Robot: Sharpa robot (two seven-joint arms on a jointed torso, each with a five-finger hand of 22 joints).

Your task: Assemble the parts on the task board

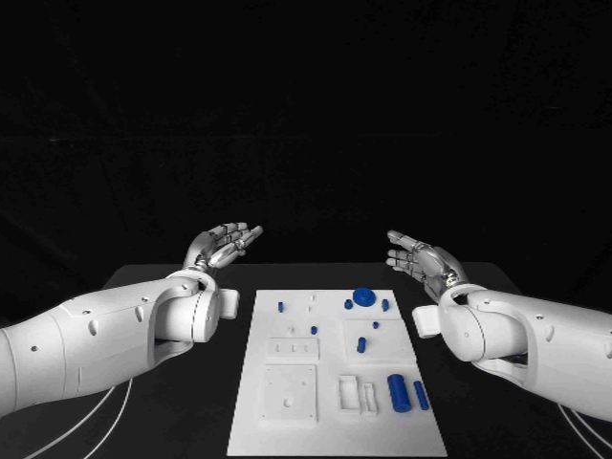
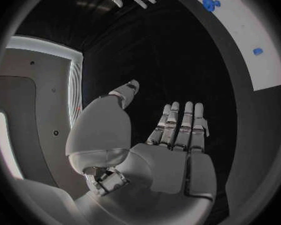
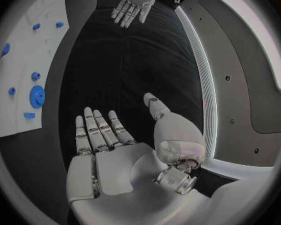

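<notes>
Black table (image 1: 182,402) under white task board (image 1: 337,435)

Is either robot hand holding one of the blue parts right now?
No. The left robot hand and right robot hand hover open and empty beyond the task board, where the blue parts lie.

The task board (image 1: 337,421) is looking white on the black table (image 1: 196,421). The small parts (image 1: 399,392) are showing blue. The arms (image 1: 72,349) are looking white.

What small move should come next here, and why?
Probably lower the right hand toward the blue parts lying loose at the task board's near right corner. Both hands, the left hand too, hover open past the board's far end, holding nothing, and those parts lie on its side.
</notes>
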